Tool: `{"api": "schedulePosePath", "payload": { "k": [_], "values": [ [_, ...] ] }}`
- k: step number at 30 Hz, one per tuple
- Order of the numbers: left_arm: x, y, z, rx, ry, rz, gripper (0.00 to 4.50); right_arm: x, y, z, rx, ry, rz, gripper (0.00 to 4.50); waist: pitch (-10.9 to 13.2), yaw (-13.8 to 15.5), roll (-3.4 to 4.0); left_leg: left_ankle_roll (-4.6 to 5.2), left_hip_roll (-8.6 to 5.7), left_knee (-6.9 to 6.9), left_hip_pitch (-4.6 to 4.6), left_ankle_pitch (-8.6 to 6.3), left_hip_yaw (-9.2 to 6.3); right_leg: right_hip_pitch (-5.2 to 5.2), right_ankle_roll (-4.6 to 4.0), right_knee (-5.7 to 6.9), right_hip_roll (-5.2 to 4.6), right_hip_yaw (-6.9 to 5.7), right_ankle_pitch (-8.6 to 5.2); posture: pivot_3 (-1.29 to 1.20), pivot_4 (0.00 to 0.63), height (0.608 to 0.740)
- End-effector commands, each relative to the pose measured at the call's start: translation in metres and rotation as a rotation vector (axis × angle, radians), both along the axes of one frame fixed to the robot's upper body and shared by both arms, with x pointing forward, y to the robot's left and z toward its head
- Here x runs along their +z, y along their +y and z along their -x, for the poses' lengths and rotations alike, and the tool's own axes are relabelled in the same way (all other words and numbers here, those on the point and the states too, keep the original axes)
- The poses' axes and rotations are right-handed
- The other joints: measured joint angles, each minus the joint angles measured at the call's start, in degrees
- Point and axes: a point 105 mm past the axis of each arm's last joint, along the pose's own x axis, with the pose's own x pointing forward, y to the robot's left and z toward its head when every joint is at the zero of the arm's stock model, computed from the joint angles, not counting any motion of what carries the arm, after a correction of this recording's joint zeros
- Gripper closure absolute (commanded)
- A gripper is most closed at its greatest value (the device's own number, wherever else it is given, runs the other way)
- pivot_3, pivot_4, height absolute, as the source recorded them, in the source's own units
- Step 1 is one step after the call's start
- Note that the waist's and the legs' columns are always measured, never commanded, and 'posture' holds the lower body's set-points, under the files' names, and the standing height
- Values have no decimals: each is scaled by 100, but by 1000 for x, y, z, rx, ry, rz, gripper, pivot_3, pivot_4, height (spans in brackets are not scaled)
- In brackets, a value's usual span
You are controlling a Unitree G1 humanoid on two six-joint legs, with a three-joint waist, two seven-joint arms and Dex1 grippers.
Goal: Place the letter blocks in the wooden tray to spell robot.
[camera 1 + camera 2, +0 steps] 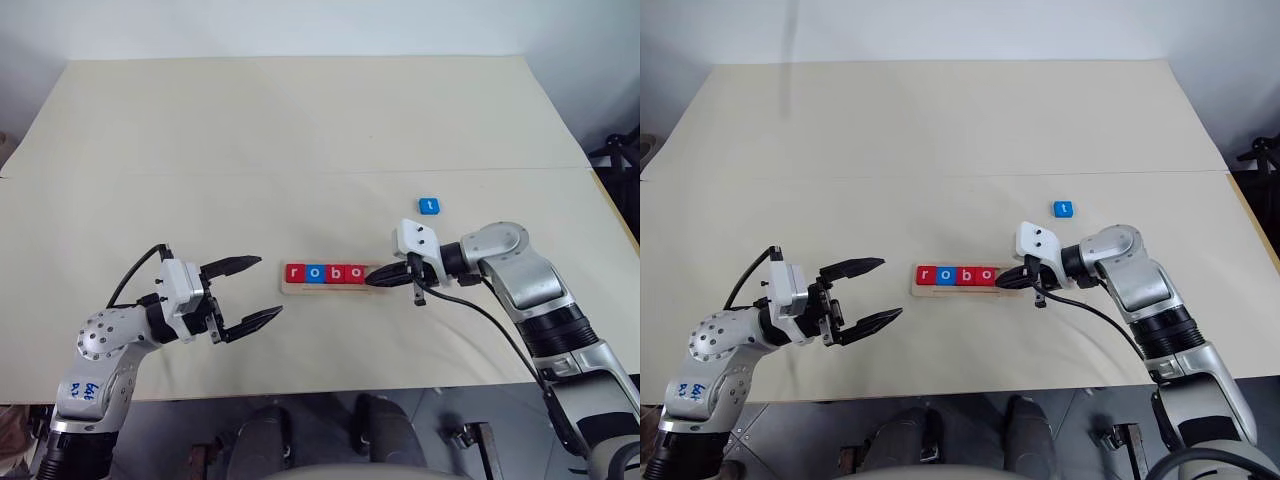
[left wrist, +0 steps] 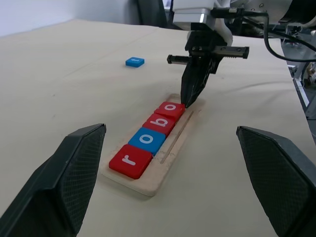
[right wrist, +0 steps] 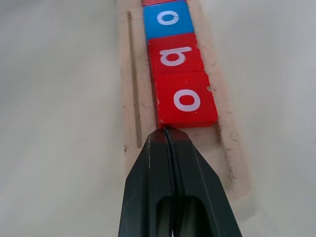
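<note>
Nearest of all, the left hand hovers over the near left part of the table, its two black fingers spread wide and holding nothing, pointing toward the wooden tray from a little way off.

Right of it, the wooden tray lies flat on the table with its length running left to right. Four letter blocks sit in its slot, touching one another in a row: a red r, a blue o, a red b and a red o. The tray's right end stands open behind the last block.

At that end, the right hand has its fingers pressed together with nothing between them. Their joined tip rests in the slot against the right edge of the red o.

Farther back and to the right, well apart from the tray, the blue t lies flat on the bare table.
</note>
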Motion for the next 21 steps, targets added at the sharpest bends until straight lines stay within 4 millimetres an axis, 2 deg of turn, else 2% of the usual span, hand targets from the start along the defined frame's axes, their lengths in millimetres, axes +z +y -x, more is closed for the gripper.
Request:
{"api": "schedulePosePath", "payload": {
  "k": [1, 5, 9, 10, 12, 16, 21],
  "values": [
    [9, -1, 3, -15, -40, 10, 0, 16, -16, 1, -37, -48, -35, 4473, 0, -1, 0, 0, 0, 0, 0, 0, 0, 1, 0, -1, 0, 1, 0, 0, 150, 740],
    [9, -2, 1, -28, -33, 8, 0, 21, -38, -1, -137, -87, -58, 4473, 0, -4, 0, 0, 0, 0, 0, 0, 1, 0, 0, 0, 0, 0, 0, 0, 150, 740],
    [8, -3, 0, -41, -27, 10, 0, 32, -63, 13, -236, -105, -186, 4473, 0, 29, 0, 0, 0, 0, 0, 0, 0, 1, 0, -3, 0, 0, 0, 0, 150, 740],
    [8, -2, -1, -42, -25, 10, 0, 33, -70, 17, -271, -116, -201, 4314, 0, 53, 0, 0, -1, 0, 0, 0, 1, 1, 0, -4, 0, 1, 0, 0, 150, 740],
    [7, 1, -2, -41, -18, 8, 0, 29, -87, 33, -342, -133, -215, 3913, 0, 118, 0, 0, -1, -2, -1, 0, 0, 1, 0, -7, 0, 0, 0, 0, 150, 740],
    [6, 7, -7, -28, -9, 4, 0, 24, -113, 56, -499, -236, -266, 2627, -1, 167, -1, 0, -2, -1, 0, 0, 1, 3, 1, -6, 0, 1, 1, 0, 150, 740],
    [6, 11, -13, -27, -2, -1, 0, 7, -143, 82, -687, -286, -294, 988, -2, 169, 0, 0, -3, 0, 9, 0, 1, 12, 0, -5, 0, 3, 1, 0, 150, 740]
  ]
}}
